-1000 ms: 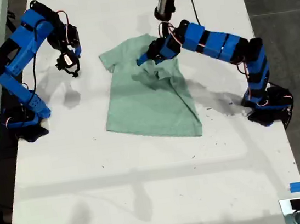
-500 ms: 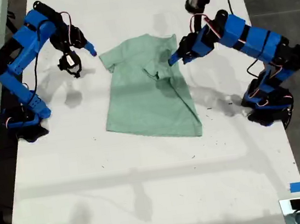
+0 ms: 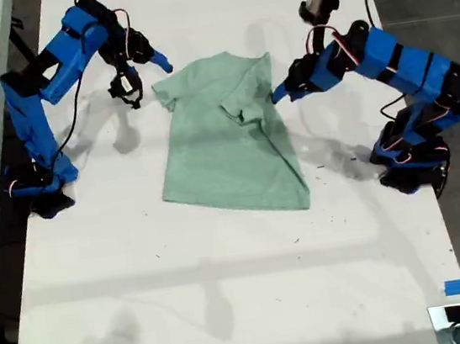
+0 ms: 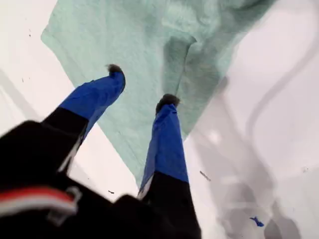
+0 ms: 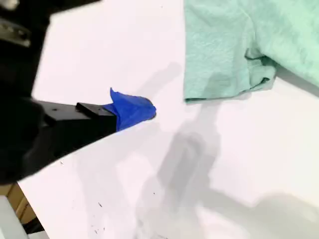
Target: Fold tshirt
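Note:
The pale mint-green tshirt [image 3: 227,151] lies flat on the white table [image 3: 225,266], with its side at the exterior view's right folded in over the middle, leaving a crease. My first gripper [image 3: 279,94] hovers at that folded edge, on the exterior view's right. In the first wrist view my first gripper [image 4: 143,85] is open above the tshirt [image 4: 149,35] with nothing between its blue fingers. My second gripper [image 3: 161,64] hangs just off the tshirt's sleeve, at the exterior view's left. The second wrist view shows a single blue fingertip [image 5: 142,109] over bare table beside the sleeve [image 5: 224,74].
Both arm bases stand on the table edges, one at the exterior view's left [image 3: 42,192] and one at its right [image 3: 412,169]. A blue tape mark [image 3: 455,286] sits near the front right corner of the exterior view. Dark floor lies beyond the table's right edge.
My first gripper has let go of the folded cloth and drawn back toward the exterior view's right. My second gripper has risen and swung in toward the sleeve.

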Robot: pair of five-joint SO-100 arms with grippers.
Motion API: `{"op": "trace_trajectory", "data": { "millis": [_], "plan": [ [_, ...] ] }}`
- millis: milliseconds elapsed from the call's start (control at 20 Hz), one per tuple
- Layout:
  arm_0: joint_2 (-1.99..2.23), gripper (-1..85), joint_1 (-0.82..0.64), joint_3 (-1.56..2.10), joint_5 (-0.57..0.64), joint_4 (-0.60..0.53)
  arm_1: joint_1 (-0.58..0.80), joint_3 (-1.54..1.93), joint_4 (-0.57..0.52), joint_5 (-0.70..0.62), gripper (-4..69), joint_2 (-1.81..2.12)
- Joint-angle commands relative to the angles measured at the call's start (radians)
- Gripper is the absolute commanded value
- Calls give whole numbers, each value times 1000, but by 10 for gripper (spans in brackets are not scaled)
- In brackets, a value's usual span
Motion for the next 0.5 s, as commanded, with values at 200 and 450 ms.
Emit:
{"op": "trace_trajectory", "data": {
  "millis": [200, 450],
  "plan": [
    [-250, 305, -26, -132, 37, -100, -26, 57, 0, 28, 137, 175],
    [-417, 189, -66, -198, 40, -160, -49, 172, 3, 67, 133, 307]
  ]
}}
